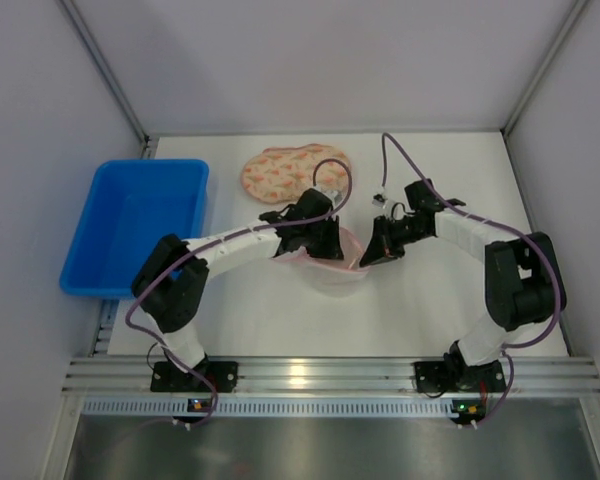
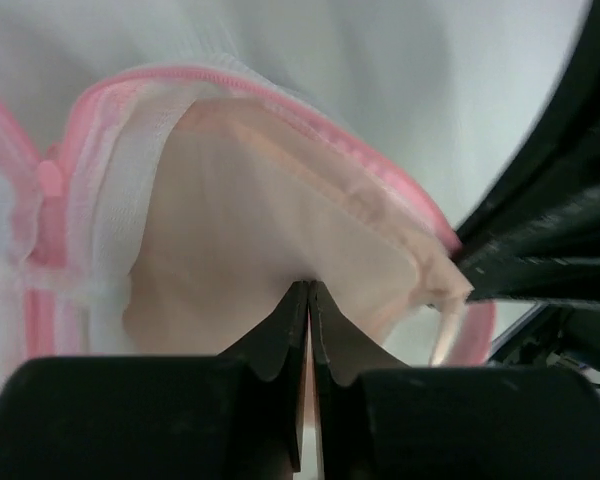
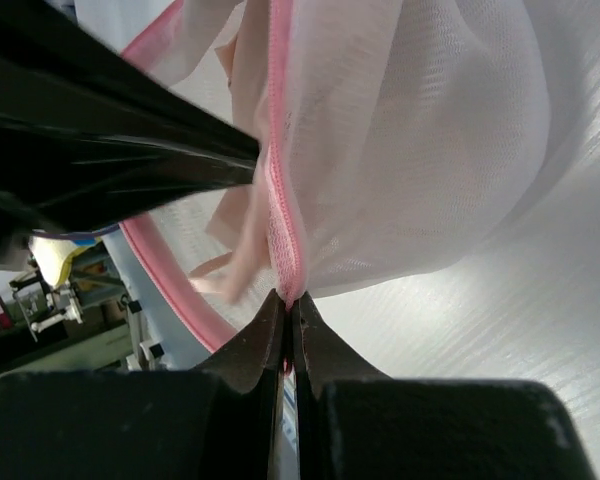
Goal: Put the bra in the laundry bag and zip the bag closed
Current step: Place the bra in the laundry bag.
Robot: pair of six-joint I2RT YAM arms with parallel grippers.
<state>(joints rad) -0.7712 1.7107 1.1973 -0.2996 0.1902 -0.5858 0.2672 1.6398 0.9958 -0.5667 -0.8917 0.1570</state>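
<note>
searched all three views for lettering, labels, brand marks, numbers and signs; found none legible. spotted one pale yellow patch (image 3: 52,256) at the left edge of the right wrist view, too blurred to read.

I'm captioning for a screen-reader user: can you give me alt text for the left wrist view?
The left gripper, fingers shut, is over the peach bra inside the open mouth of a white mesh laundry bag edged with a pink zipper. The right gripper holds the rim at the right edge.
</note>
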